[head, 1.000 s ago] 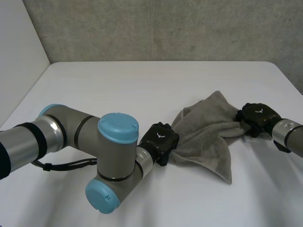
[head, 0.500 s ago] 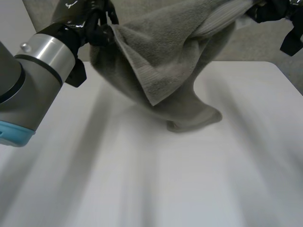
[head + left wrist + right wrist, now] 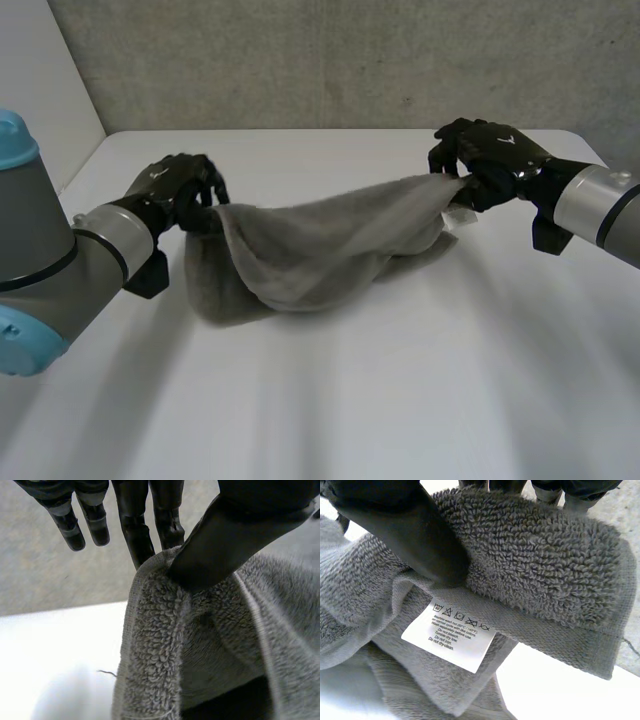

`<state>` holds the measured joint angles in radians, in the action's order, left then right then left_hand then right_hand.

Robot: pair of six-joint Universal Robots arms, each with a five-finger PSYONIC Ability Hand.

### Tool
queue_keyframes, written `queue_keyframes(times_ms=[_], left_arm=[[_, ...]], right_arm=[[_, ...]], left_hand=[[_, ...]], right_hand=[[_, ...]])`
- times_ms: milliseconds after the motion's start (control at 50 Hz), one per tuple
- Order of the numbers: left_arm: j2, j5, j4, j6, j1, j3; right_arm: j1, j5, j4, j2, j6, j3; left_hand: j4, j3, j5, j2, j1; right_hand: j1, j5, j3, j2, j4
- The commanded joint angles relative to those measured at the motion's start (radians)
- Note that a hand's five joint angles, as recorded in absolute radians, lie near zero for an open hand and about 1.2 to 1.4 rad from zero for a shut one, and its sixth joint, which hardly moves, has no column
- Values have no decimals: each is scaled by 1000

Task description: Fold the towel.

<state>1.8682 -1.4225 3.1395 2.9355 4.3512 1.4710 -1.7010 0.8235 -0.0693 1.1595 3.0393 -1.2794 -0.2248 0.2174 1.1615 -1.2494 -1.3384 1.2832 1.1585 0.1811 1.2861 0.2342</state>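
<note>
- At the left edge of the frame in the head view, the left arm (image 3: 60, 260) comes in, and the left hand (image 3: 172, 192) is at the middle left, above the white counter (image 3: 400, 400)
- The left hand pinches one end of the grey towel (image 3: 310, 245); in the left wrist view the thumb presses the towel's edge against two fingers, and the other fingers are straight and touch nothing
- The towel is in the centre of the frame, hanging between the two hands and sagging in the middle; its lowest fold is left of the centre, very near the counter, and I cannot tell if it touches
- The right hand (image 3: 490, 160) is at the upper right and pinches the other end; in the right wrist view the thumb clamps the thick hem against the fingers, and a white care label (image 3: 449, 635) hangs just beside the thumb
- The right arm (image 3: 600, 205) leaves at the right edge
</note>
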Motion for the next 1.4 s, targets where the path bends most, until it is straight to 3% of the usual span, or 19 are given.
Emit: queue_keyframes(times_ms=[20, 120, 200, 340, 440, 500, 540, 560, 580, 600, 620, 660, 680, 700, 720, 740, 940, 1200, 1400], left_arm=[[-115, 1, -3, -4, -51, -57], [-167, 1, -13, -3, -35, -103], [-221, -30, -44, 0, 65, -136], [-297, -47, -70, -1, 117, -233], [-350, -44, -85, -12, 33, -285], [-340, -53, -79, -13, -73, -285], [-273, -67, -72, -21, -232, -279], [-273, -67, -72, -21, -232, -279], [-215, -85, -64, -26, -310, -278], [-215, -85, -64, -26, -311, -278], [-154, -113, -56, -26, -373, -273], [-90, -134, -49, -26, -423, -262], [-30, -147, -44, -21, -452, -252], [23, -150, -42, -16, -472, -251], [23, -150, -42, -16, -472, -251], [73, -150, -48, -13, -479, -255], [111, -148, -87, -9, -426, -198], [-132, -113, -131, 36, -263, 14], [-273, -116, -197, 230, -188, 230]], right_arm=[[-58, -50, -10, 28, 6, -14], [-167, -47, 8, 17, 22, 0], [-236, -32, 85, 11, 62, 34], [-304, 112, 388, 20, 376, 162], [-247, 138, 567, 2, 545, 186], [-206, 108, 612, -41, 561, 167], [-192, 79, 614, -72, 559, 166], [-180, 48, 614, -102, 555, 166], [-180, 48, 614, -103, 555, 166], [-158, 28, 606, -136, 540, 164], [-125, 20, 579, -165, 508, 164], [-83, 20, 519, -190, 460, 167], [-50, 20, 447, -204, 408, 175], [-49, 20, 447, -204, 408, 175], [-17, 25, 369, -210, 330, 178], [9, 35, 306, -204, 252, 175], [26, 175, 51, -51, -88, 40], [-8, 194, 98, 207, -2, -366], [-3, 157, 126, 336, 21, -612]], left_hand=[[50, -43, 60, -147, -58], [50, -43, 60, -147, -58], [50, -43, 60, -147, -58], [50, -43, 60, -147, -58], [50, -43, 60, -147, -58], [50, -43, 60, -147, -58], [50, -43, 60, -147, -58], [50, -43, 60, -147, -58], [50, -43, 60, -147, -58], [50, -43, 60, -147, -58], [50, -43, 60, -147, -58], [50, -43, 60, -147, -58], [50, -43, -186, 100, 189], [50, -43, -840, 753, 842], [50, -43, -847, 760, 849], [50, -43, -1162, 1075, 1164], [50, -43, -1162, 1075, 1164], [50, -43, -1162, 1075, 1164], [50, -43, -1161, 1074, 1163]], right_hand=[[113, 63, -7, 110, -60], [113, 63, -7, 110, -60], [113, 63, -7, 110, -60], [113, 63, -7, 110, -60], [113, 63, -7, 110, -60], [113, 63, -7, 110, -60], [113, 63, -7, 110, -60], [-304, -354, -7, -307, -60], [-309, -358, -7, -312, -60], [-893, -943, -7, -896, -60], [-1109, -1159, -7, -1112, -60], [-1109, -1159, -7, -1112, -60], [-1109, -1159, -7, -1112, -60], [-1109, -1159, -7, -1112, -60], [-1109, -1159, -7, -1112, -60], [-1109, -1159, -7, -1112, -60], [-1109, -1159, -7, -1112, -60], [-1109, -1159, -7, -1112, -60], [-1109, -1159, -7, -1112, -60]])
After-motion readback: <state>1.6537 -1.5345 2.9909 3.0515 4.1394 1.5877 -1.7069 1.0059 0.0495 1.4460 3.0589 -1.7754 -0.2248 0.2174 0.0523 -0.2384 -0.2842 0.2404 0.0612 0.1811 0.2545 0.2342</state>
